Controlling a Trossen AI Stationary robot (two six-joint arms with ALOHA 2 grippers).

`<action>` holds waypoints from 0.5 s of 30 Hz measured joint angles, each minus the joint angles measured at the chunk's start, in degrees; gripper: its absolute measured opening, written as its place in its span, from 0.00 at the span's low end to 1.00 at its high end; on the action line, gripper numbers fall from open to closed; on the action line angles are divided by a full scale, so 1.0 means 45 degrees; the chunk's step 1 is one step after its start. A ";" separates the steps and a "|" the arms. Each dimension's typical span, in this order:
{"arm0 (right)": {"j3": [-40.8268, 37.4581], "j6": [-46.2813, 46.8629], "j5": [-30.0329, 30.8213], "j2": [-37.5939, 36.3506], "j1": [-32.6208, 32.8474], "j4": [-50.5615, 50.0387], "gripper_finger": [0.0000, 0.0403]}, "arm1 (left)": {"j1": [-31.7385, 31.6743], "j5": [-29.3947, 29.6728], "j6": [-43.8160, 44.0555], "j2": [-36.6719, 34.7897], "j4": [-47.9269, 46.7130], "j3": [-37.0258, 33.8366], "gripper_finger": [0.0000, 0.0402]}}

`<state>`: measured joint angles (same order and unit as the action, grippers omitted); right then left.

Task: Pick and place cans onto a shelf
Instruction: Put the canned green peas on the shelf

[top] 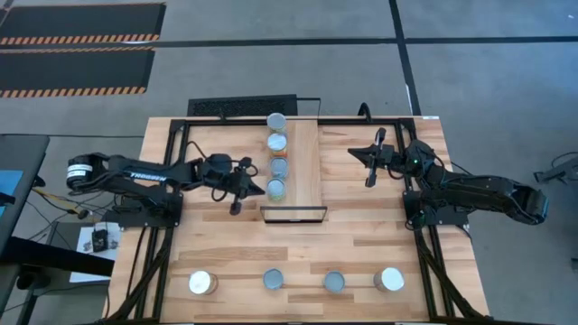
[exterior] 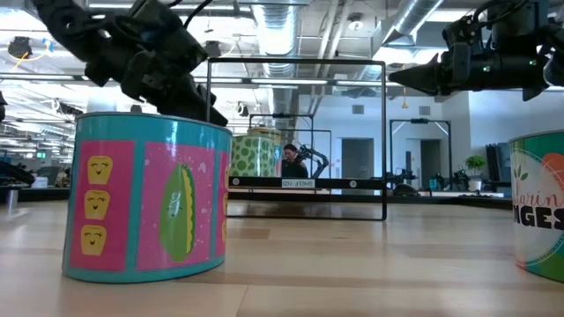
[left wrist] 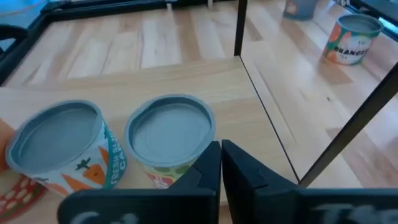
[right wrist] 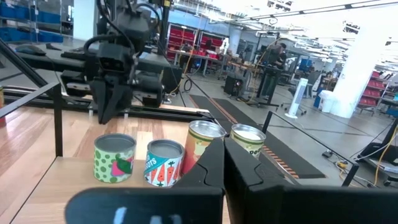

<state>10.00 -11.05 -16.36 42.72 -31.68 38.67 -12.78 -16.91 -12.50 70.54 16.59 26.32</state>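
The shelf [top: 302, 167] lies at the table's middle. Four cans stand upright on it in a row along its left side, from the far one [top: 276, 120] to the near one [top: 277, 189]. Four more cans stand on their bases along the table's near edge, from the leftmost [top: 202, 283] to the rightmost [top: 390, 279]. My left gripper [top: 237, 204] is shut and empty, raised just left of the shelf, beside the near can [left wrist: 171, 134]. My right gripper [top: 369, 171] is shut and empty, raised right of the shelf, facing the row of cans [right wrist: 165, 162].
A black metal frame [top: 181, 135] runs around the table, with upright bars at the shelf's near end [exterior: 385, 141]. The low view shows two of the near-edge cans close up, one pink and teal [exterior: 145, 198] and one with an orange label [exterior: 542, 211]. A person [exterior: 291, 163] is in the room behind.
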 joint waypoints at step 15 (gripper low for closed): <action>0.0000 -0.0010 0.0034 0.0000 -0.0004 -0.0003 0.04 | 0.0418 -0.0166 0.1041 0.2566 0.2740 -0.0207 0.00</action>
<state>10.00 -11.09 -16.21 42.72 -31.70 38.66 -10.90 -17.66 -7.81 82.09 28.92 25.39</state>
